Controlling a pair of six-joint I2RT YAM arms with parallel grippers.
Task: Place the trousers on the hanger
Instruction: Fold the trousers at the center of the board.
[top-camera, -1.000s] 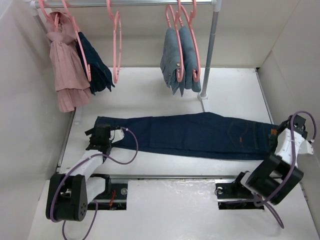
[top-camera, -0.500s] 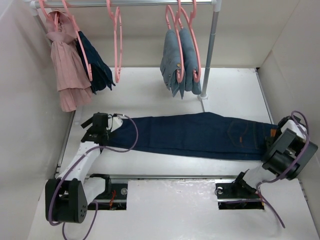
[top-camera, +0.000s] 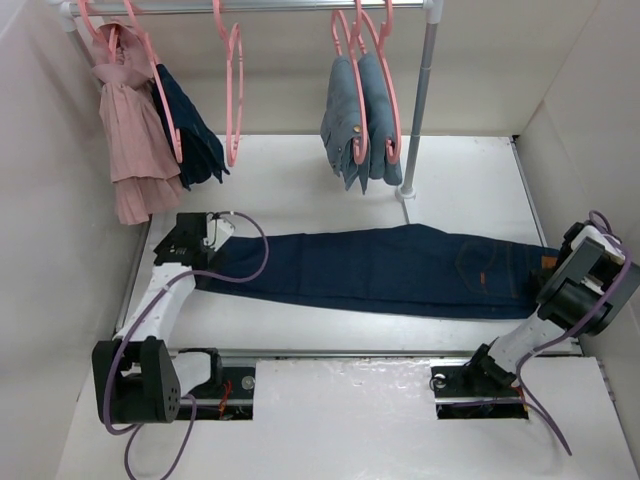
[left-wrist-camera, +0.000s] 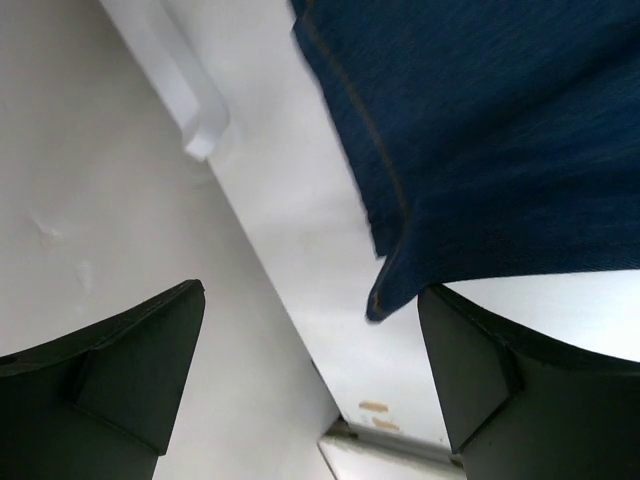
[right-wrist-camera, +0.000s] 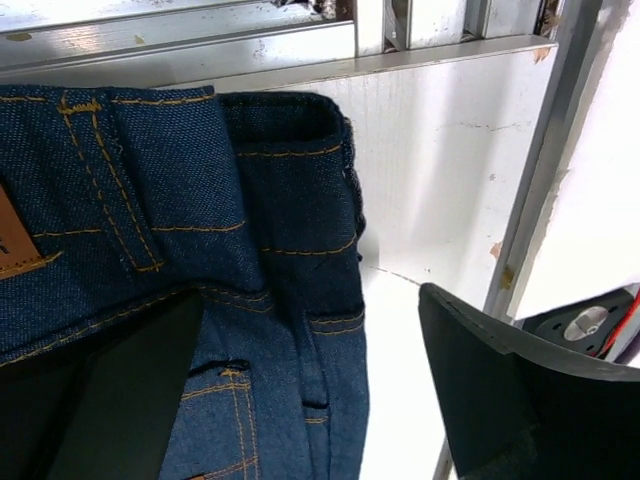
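Right gripper (top-camera: 566, 252): jaws spread wide, released, positioned over the waistband end of the trousers (top-camera: 390, 268). Left gripper (top-camera: 192, 236): jaws likewise spread, gripping nothing, positioned at the hem end. The trousers lie flat, lengthwise across the table (top-camera: 300, 190), waistband to the right. Beyond them, the hanger (top-camera: 234, 95) hangs on the rail (top-camera: 300, 5), between a dark navy garment (top-camera: 190, 130) and paler jeans (top-camera: 358, 125).
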